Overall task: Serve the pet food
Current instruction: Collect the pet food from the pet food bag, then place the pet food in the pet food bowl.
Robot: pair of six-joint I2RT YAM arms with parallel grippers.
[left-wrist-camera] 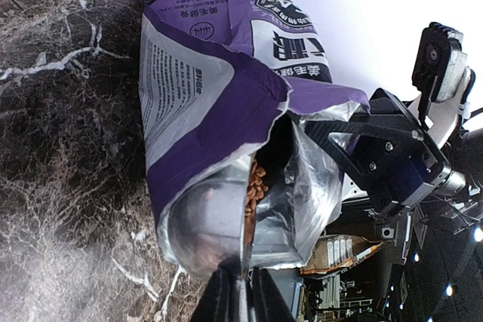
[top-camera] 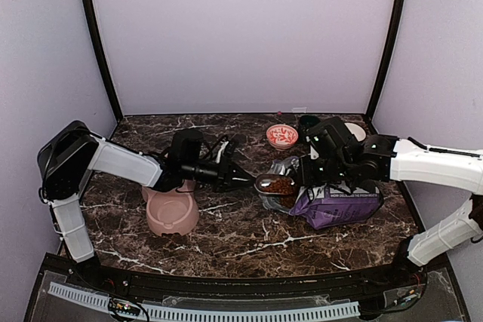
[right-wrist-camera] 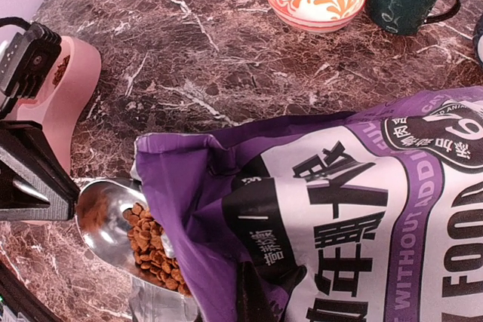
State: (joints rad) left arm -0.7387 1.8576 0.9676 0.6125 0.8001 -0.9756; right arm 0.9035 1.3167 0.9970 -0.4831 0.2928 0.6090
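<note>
Top external: scooping, reddish-brown kibble (top-camera: 284, 185) heaped in metal scoop (right-wrist-camera: 98, 213) nipped by left jaws at mouth of purple-and-white bag (top-camera: 339, 205), rim pinched in closed right jaws; next, likely level carry left to pink double bowl (top-camera: 172, 213).

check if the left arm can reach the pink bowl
Probably yes: the pink bowl sits beneath that arm, and nothing stands between it and the metal scoop at the mouth of the purple bag.

- Top external: high behind the near table (top-camera: 226, 235) edge, facing down, far off.
- Left wrist: close, looking past its fingers (left-wrist-camera: 216, 303) into the bag (left-wrist-camera: 204, 88) mouth.
- Right wrist: close above the same bag mouth.
</note>
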